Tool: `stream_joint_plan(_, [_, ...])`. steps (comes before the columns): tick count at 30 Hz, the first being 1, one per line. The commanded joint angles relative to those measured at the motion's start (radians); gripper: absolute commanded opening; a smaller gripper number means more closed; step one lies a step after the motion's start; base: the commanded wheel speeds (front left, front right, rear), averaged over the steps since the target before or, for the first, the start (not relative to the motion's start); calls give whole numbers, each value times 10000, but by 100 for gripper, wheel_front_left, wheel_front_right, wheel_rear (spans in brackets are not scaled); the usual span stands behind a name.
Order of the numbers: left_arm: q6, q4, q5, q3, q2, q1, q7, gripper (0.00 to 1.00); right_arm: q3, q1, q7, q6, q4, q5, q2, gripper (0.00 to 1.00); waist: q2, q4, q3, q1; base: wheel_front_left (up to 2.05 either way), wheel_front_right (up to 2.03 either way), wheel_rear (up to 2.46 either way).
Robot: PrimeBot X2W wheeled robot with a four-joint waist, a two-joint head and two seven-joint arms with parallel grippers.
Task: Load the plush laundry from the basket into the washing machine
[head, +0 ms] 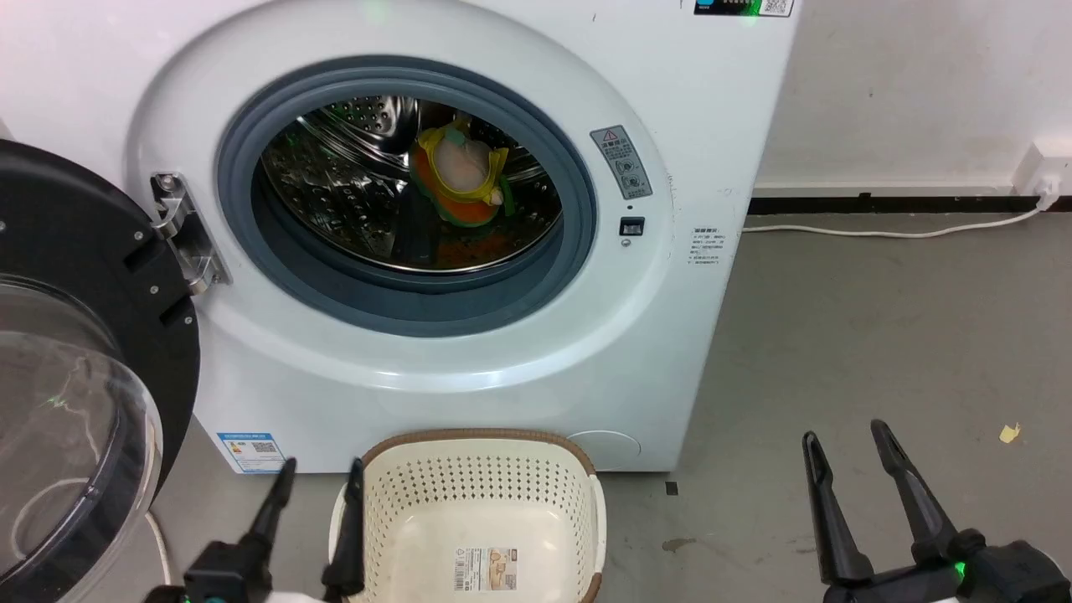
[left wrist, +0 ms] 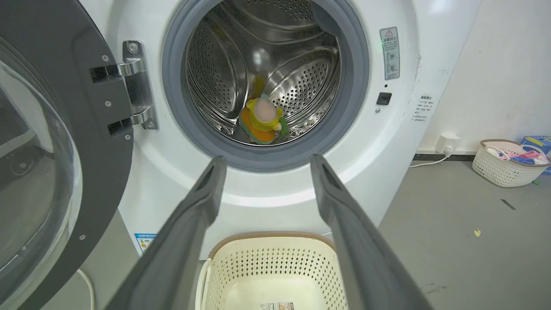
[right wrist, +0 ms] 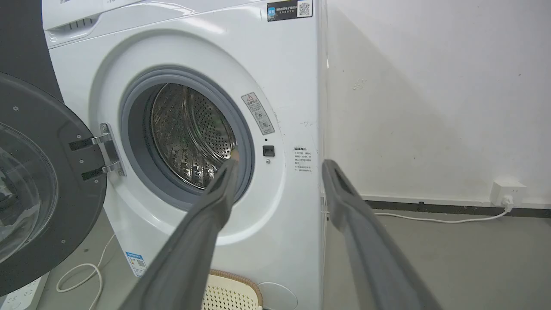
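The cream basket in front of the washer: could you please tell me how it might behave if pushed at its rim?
The basket looks like thin perforated plastic, unloaded, so probably light. On the smooth floor it would likely slide rather than tip, given its wide base. Its walls may flex.

Washing machine [head: 469, 394], centre: white body; grey door ring [head: 243, 209]; silver drum [head: 335, 193], dotted with holes. Door [head: 75, 243], left edge: black rim, clear pane. Doll [head: 459, 180], upper centre: orange, yellow, peach, green. Basket [head: 477, 490], bottom centre: cream, hole-patterned, brown woven rim.
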Motion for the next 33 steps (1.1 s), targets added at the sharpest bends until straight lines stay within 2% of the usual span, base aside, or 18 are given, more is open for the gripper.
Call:
stream_joint_plan(1, [63, 8, 206, 40, -118, 207, -54, 100, -12, 208, -46, 6, 51, 99, -1, 100, 0, 32, -18, 0, 0, 0, 0])
stream_joint_plan(5, [2, 143, 302, 298, -457, 348, -54, 100, 51, 242, -46, 6, 127, 95, -1, 100, 0, 76, -10, 0, 0, 0, 0])
stream_joint_plan(11, [-256, 159, 501, 623, -636, 321, -54, 100, 70, 210, -46, 6, 188, 92, -1, 100, 0, 114, 30, 0, 0, 0, 0])
stream_joint_plan(12, [-346, 166, 514, 659, -636, 249, 1, 0, 59, 128, 1, 0, 170, 62, 0, 0, 0, 125, 37, 0, 0, 0, 0])
stream_joint_plan(33, [-450, 88, 898, 862, -827, 132, 355, 0, -35, -82, 345, 1, 340, -141, 0, 0, 0, 159, 68, 0, 0, 0, 0])
